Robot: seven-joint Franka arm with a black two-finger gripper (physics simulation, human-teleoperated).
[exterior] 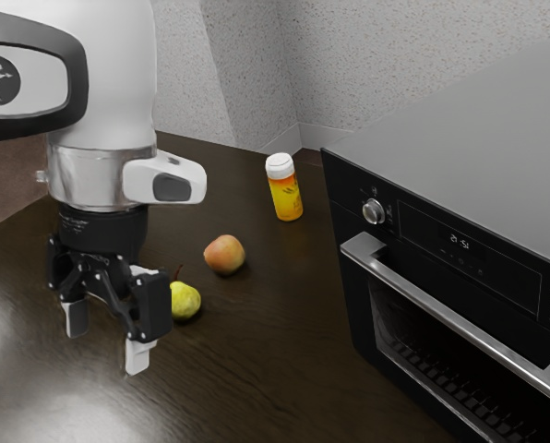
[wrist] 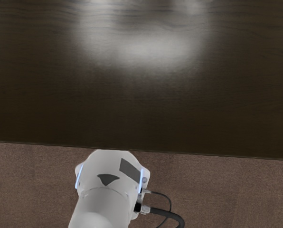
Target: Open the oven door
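My gripper [exterior: 107, 343] hangs above the dark table at the exterior view's left, pointing down, its two fingers wide apart with nothing between them. The black oven [exterior: 353, 286] stands at the exterior view's right, well away from the gripper. Its door [exterior: 450, 369] is closed, with a silver bar handle [exterior: 460, 318] along the top edge and a dark window showing racks inside. Above the handle are a knob and a lit display.
A yellow-green pear [exterior: 185, 302] lies just behind the gripper. Beyond it are a reddish apple [exterior: 224, 255] and an upright orange bottle [exterior: 285, 192] with a white cap. In the wrist view, the table [wrist: 141, 104] ends near the robot's white base [wrist: 106, 190].
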